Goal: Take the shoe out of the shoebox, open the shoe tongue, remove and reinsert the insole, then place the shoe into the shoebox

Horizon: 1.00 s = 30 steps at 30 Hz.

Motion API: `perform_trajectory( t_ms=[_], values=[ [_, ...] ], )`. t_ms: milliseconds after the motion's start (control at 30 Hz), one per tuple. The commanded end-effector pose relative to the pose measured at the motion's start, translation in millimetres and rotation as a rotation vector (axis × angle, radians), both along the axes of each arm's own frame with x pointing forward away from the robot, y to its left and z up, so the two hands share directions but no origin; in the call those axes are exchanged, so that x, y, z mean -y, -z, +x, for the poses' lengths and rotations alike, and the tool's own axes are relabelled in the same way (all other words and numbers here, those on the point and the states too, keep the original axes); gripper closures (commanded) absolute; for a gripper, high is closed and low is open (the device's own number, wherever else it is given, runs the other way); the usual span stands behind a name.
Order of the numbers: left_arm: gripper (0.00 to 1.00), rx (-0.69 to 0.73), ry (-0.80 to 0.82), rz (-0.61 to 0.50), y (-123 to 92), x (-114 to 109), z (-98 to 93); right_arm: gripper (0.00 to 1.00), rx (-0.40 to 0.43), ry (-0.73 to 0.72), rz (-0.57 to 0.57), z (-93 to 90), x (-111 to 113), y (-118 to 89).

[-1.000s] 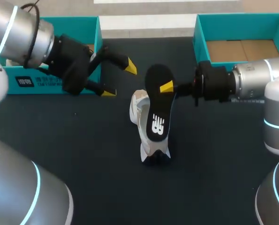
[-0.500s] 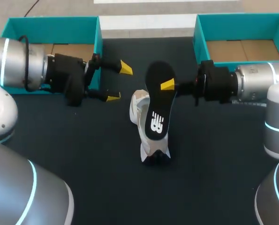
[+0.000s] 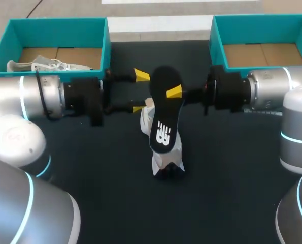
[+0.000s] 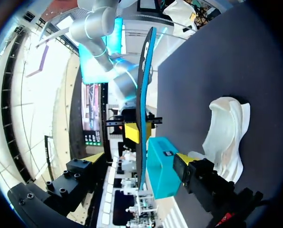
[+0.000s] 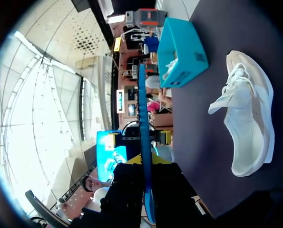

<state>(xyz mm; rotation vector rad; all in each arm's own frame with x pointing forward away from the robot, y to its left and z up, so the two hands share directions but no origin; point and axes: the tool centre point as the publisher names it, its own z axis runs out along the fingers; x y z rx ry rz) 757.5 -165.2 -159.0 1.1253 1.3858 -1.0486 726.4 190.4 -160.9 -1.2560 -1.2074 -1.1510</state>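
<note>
My right gripper (image 3: 174,92) is shut on a black insole (image 3: 164,109) and holds it flat, heel end toward me, over the white shoe (image 3: 167,156) on the dark table. From the side the insole (image 5: 143,118) shows edge-on between the right gripper's fingers (image 5: 146,161), with the shoe (image 5: 248,123) lying beside it. My left gripper (image 3: 140,92) is open, its yellow tips just left of the insole's far end and apart from it. From the left wrist, the insole (image 4: 141,114) is ahead in line with the gap of the left gripper (image 4: 140,157); the shoe (image 4: 227,135) lies off to one side.
A teal shoebox (image 3: 106,40) at the back left holds a second white shoe (image 3: 38,65). Another teal shoebox (image 3: 213,35) at the back right shows only its cardboard floor. Dark table surface (image 3: 115,193) lies in front of the shoe.
My left arm has swung down and toward the insole, its open tips now beside it. The right gripper has shifted the insole slightly left and tilted it.
</note>
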Motion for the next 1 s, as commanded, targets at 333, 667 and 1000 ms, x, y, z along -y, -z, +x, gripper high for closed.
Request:
perform_trajectory(
  t_ms=[333, 667, 1000],
  values=[
    [0.56, 0.031, 0.03, -0.074, 5, 33, 20.5, 1.0, 0.004, 0.006, 0.004, -4.5, -11, 0],
    [0.73, 0.017, 0.054, -0.082, 7, 49, 16.7, 1.0, 0.003, 0.005, 0.0, -5.9, -10, 0],
    [1.0, -0.003, 0.068, -0.088, 13, 54, 11.6, 1.0, 0.003, 0.011, -0.002, -5.7, -9, 0]
  ],
)
